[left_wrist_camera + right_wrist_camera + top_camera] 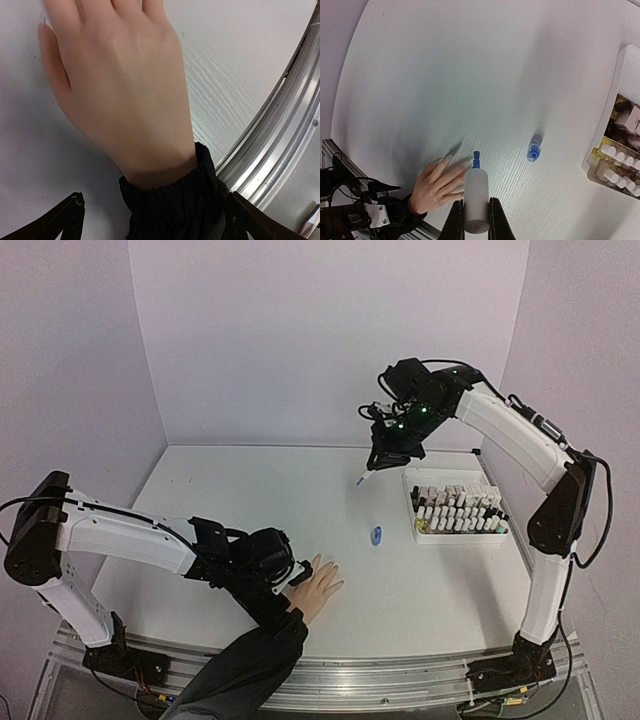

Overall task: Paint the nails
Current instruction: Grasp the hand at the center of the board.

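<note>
A light-skinned hand (pixel 320 585) with a dark sleeve (pixel 170 200) lies palm down near the table's front edge. Its nails (pixel 444 161) are long and look bare and pinkish. My left gripper (pixel 160 222) is open, one finger (pixel 70 217) on each side of the sleeved wrist; in the top view the left gripper (pixel 293 585) sits at that wrist. My right gripper (pixel 476 206) is shut on the white cap of a polish brush (pixel 476 182), whose blue tip (pixel 476 159) hangs high above the table. In the top view the right gripper (pixel 383 457) is raised over the far table.
An open bottle of blue polish (pixel 534 152) stands mid-table, right of the hand; the same bottle (pixel 376 535) shows in the top view. A white tray (pixel 415 502) packed with several polish bottles sits at the right. The metal table rail (pixel 280 145) runs beside the sleeve.
</note>
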Action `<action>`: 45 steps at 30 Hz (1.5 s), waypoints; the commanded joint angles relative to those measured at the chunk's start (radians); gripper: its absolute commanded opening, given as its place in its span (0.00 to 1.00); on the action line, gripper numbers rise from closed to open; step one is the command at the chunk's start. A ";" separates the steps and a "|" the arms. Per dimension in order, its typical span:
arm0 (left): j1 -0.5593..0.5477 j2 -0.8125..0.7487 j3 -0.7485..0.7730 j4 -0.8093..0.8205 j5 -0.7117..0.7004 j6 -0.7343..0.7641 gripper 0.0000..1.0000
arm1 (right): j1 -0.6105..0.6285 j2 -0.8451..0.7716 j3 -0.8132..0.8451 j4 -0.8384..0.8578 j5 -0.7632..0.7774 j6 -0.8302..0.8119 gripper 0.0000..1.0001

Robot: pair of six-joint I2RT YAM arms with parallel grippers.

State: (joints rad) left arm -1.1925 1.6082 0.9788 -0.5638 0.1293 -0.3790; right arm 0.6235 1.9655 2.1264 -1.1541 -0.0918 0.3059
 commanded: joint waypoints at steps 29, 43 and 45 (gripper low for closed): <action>-0.045 0.075 -0.078 0.215 0.029 -0.102 0.41 | -0.017 -0.078 -0.084 0.052 -0.166 -0.109 0.00; -0.048 -0.054 -0.208 0.250 -0.097 -0.101 0.00 | -0.076 -0.235 -0.337 0.085 -0.626 -0.235 0.00; -0.054 -0.081 -0.257 0.283 -0.115 -0.097 0.00 | -0.075 -0.247 -0.368 0.106 -0.670 -0.263 0.00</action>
State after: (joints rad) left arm -1.2434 1.5987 0.7967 -0.3102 0.1154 -0.4984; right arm 0.5466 1.7541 1.8095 -1.0887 -0.5527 0.1210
